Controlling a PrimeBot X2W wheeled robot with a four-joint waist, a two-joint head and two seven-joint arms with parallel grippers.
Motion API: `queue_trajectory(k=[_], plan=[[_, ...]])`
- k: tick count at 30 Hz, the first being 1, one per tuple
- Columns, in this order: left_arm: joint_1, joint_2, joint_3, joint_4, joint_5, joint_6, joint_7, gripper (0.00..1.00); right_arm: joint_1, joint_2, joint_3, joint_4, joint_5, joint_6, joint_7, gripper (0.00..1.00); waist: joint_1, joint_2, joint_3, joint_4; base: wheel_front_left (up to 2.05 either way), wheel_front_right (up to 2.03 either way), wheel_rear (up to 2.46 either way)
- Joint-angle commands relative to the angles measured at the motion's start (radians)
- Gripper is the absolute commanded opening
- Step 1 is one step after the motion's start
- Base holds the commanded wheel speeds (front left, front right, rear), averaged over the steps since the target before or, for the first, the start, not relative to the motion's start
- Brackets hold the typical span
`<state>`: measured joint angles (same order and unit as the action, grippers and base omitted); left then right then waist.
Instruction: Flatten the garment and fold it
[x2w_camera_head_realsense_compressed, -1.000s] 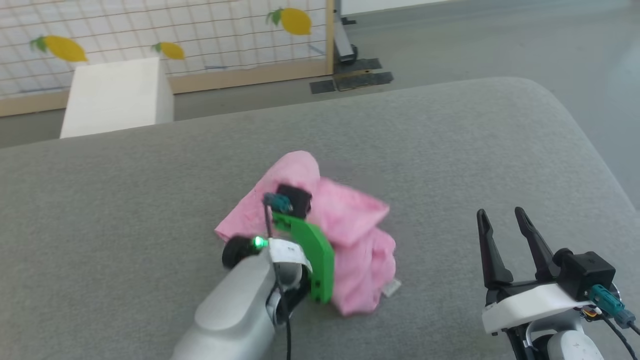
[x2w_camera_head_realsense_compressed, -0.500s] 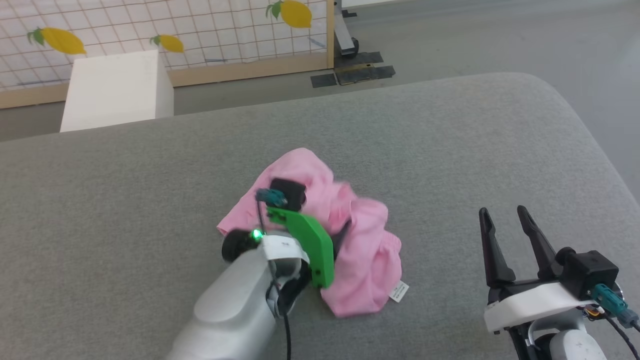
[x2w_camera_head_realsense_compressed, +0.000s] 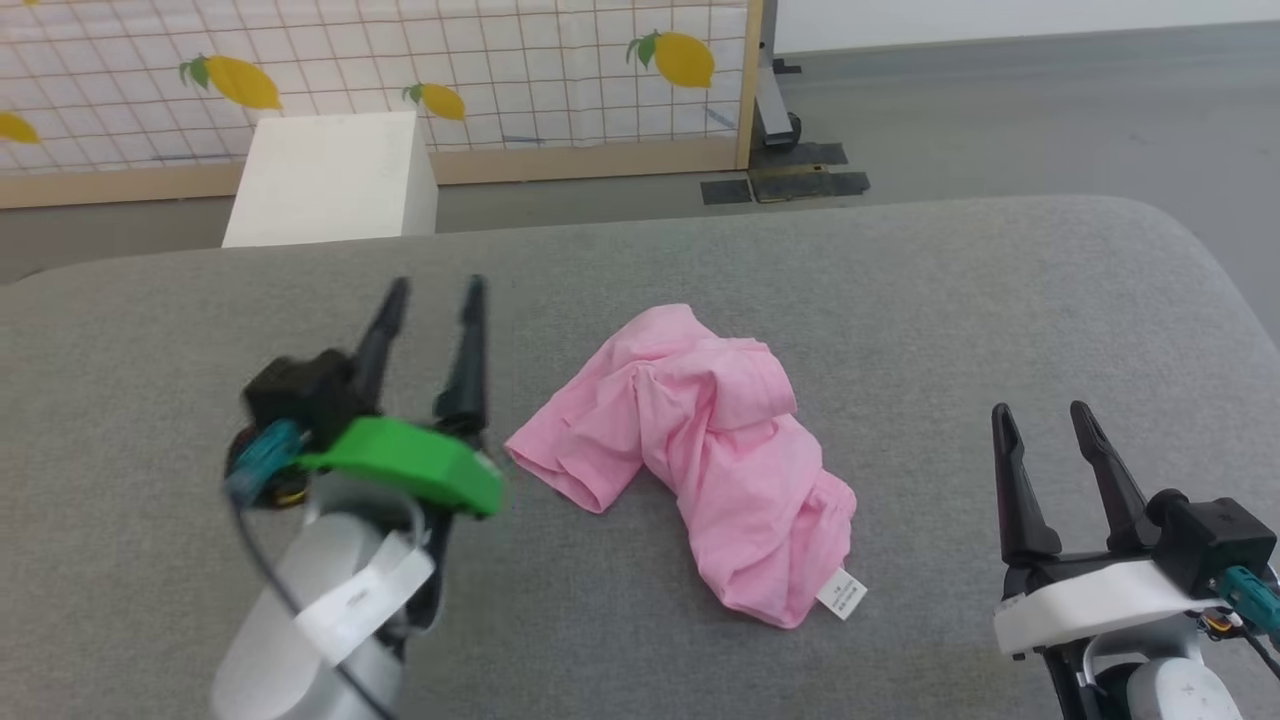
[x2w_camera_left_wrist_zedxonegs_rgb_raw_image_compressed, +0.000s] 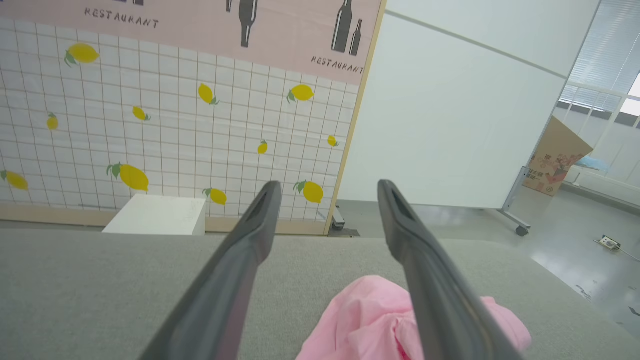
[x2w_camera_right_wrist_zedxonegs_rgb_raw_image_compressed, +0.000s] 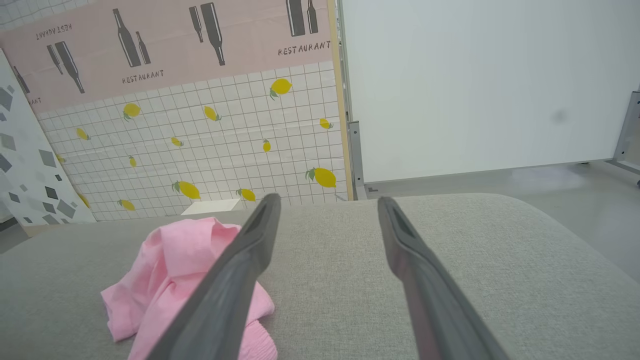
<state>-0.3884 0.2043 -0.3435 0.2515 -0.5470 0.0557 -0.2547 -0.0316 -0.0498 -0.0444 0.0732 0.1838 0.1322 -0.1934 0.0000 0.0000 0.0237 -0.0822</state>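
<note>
Release of the garment (x2w_camera_head_realsense_compressed: 700, 440) by the left gripper (x2w_camera_head_realsense_compressed: 436, 290) is the change to log. A second ago its fingers are shut on the fabric at the top of the heap, which stands in a raised peak. Half a second ago they are opening over it. Now the arm is away to the left of the garment, fingers clear of the cloth and touching nothing. The head camera has also shifted, so the whole scene sits differently in its view; that is not a move of the garment.

Garment now: slack, crumpled heap on the grey cushion (x2w_camera_head_realsense_compressed: 900, 300), longer than wide, many overlapping folds, white label (x2w_camera_head_realsense_compressed: 842, 594) showing at its near right corner. No part lifted.

Jaws:
- Left: spread wide, empty. In the left wrist view the gap shows wall, cushion and, at the bottom, part of the garment; the garment lies low and to the right, partly behind the right-hand finger.
- Right gripper (x2w_camera_head_realsense_compressed: 1040, 412): spread wide, empty, well to the right of the garment, nearest its label end. No contact.

Judgement: the pull-and-drop has loosened the heap but not laid it flat. Flattening is at an early stage, folding not yet begun. A fresh grasp on an edge or corner looks necessary.
</note>
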Motion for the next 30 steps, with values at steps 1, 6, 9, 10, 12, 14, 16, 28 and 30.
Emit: queue_trajectory(k=[1, 6, 9, 10, 12, 14, 16, 28, 30], plan=[[0.059, 0.008, 0.032, -0.042, 0.029, 0.007, -0.006, 1.00, 0.018, 0.000, -0.001, -0.007, -0.006, -0.002, 0.005, 1.00, 0.0000, 0.0000, -0.008, 0.012, 0.00, 0.00, 0.00], [0.231, 0.006, 0.159, -0.150, 0.120, -0.021, -0.007, 1.00, 0.023, 0.000, 0.000, -0.015, -0.010, -0.002, 0.010, 1.00, 0.0000, 0.0000, -0.013, 0.017, 0.00, 0.00, 0.00], [0.295, -0.009, 0.199, -0.180, 0.176, -0.044, -0.007, 1.00, 0.027, 0.000, -0.001, -0.017, -0.010, -0.002, 0.012, 1.00, 0.0000, 0.0000, -0.015, 0.017, 0.00, 0.00, 0.00], [0.316, -0.016, 0.211, -0.184, 0.195, -0.052, -0.007, 1.00, 0.029, 0.000, -0.001, -0.018, -0.010, -0.002, 0.013, 1.00, 0.0000, 0.0000, -0.016, 0.017, 0.00, 0.00, 0.00], [0.346, -0.035, 0.236, -0.195, 0.220, -0.062, -0.007, 1.00, 0.033, 0.000, -0.002, -0.019, -0.011, -0.002, 0.015, 1.00, 0.0000, 0.0000, -0.019, 0.018, 0.00, 0.00, 0.00], [0.371, -0.053, 0.259, -0.202, 0.243, -0.074, -0.007, 1.00, 0.037, 0.000, -0.003, -0.021, -0.011, -0.002, 0.018, 1.00, 0.0000, 0.0000, -0.021, 0.019, 0.00, 0.00, 0.00], [0.387, -0.070, 0.278, -0.204, 0.261, -0.092, -0.007, 1.00, 0.041, 0.000, -0.003, -0.023, -0.012, -0.002, 0.021, 1.00, 0.0000, 0.0000, -0.023, 0.021, 0.00, 0.00, 0.00], [0.404, -0.136, 0.327, -0.192, 0.319, -0.157, -0.007, 1.00, 0.051, 0.000, 0.010, -0.037, -0.019, -0.002, 0.037, 1.00, 0.0000, 0.0000, -0.029, 0.037, 0.00, 0.00, 0.00], [0.404, -0.140, 0.330, -0.192, 0.323, -0.161, -0.007, 1.00, 0.053, 0.000, 0.011, -0.036, -0.020, -0.002, 0.039, 1.00, 0.0000, 0.0000, -0.029, 0.038, 0.00, 0.00, 0.00]])
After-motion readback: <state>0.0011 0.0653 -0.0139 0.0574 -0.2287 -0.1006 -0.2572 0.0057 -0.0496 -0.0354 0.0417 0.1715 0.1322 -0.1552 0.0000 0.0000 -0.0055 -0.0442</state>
